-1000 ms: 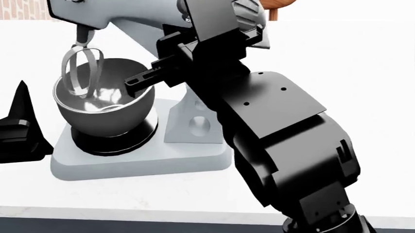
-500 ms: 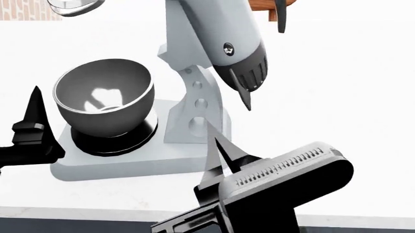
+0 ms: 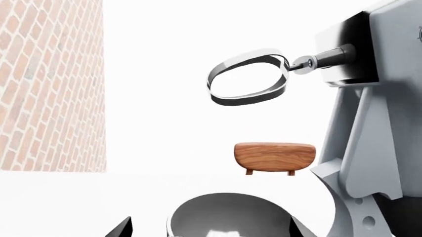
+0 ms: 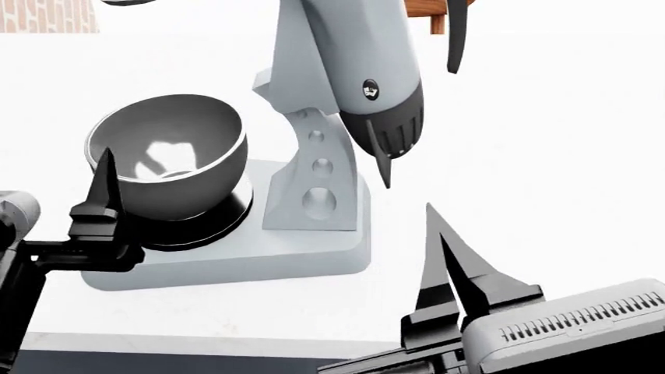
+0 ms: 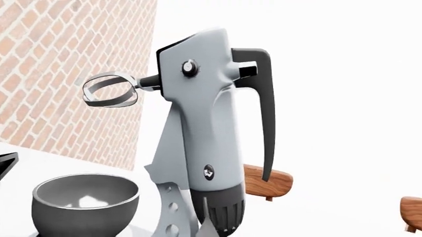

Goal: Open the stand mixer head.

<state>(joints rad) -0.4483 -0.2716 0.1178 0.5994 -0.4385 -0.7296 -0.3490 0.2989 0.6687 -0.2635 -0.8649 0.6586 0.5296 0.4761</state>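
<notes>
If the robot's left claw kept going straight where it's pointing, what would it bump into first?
Probably the steel mixing bowl. The left gripper points at it from close by, and its wrist camera shows the bowl's rim right ahead. The raised beater sits higher, likely out of line.

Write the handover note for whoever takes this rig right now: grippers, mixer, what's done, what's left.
Left gripper: holding nothing, beside the steel mixing bowl; whether it is open is unclear.
Right gripper: holding nothing, low in front of the mixer base, clear of it; its jaw state is unclear too.
Stand mixer head: tilted fully up, nearly vertical, ribbed end down; beater lifted well clear above the bowl.
Done: head is open.
Left: nothing on the mixer, as far as I can tell; just keep both arms clear.
</notes>
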